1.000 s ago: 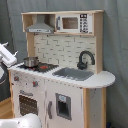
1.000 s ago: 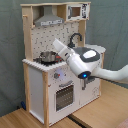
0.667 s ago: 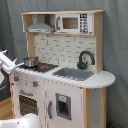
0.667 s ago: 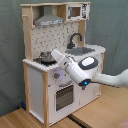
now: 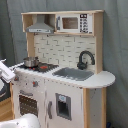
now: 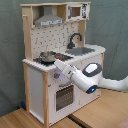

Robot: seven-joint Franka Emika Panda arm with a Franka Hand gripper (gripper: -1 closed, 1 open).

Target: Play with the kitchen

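A: Moving in — the arm (image 6: 92, 80) has moved down at the kitchen (image 5: 62, 70) front over the last second, so the tool (image 6: 61, 66) now sits at the corner of the countertop just below the stove (image 6: 52, 56), near the knobs (image 6: 56, 76).

B: What does that mean for playing with it?

A: My guess is a knob or the oven door (image 6: 64, 96) is the target rather than the pot (image 6: 47, 56); nothing on the kitchen looks shifted yet.

B: Is the tool holding anything?

A: No, it is wide open. In the first exterior view its pale tip (image 5: 7, 71) shows, at the counter's stove-end edge.

B: Where's the kitchen itself?

A: Standing on a wooden surface against a grey curtain, filling the middle of both exterior views.

B: Count things for me.

A: One arm, one tool, one kitchen. On it — one pot on the stove, one sink (image 5: 73, 74), one black faucet (image 5: 85, 59), one grey hood (image 5: 40, 26), one toy microwave (image 5: 74, 23), one oven door. The knobs are too blurred to count.
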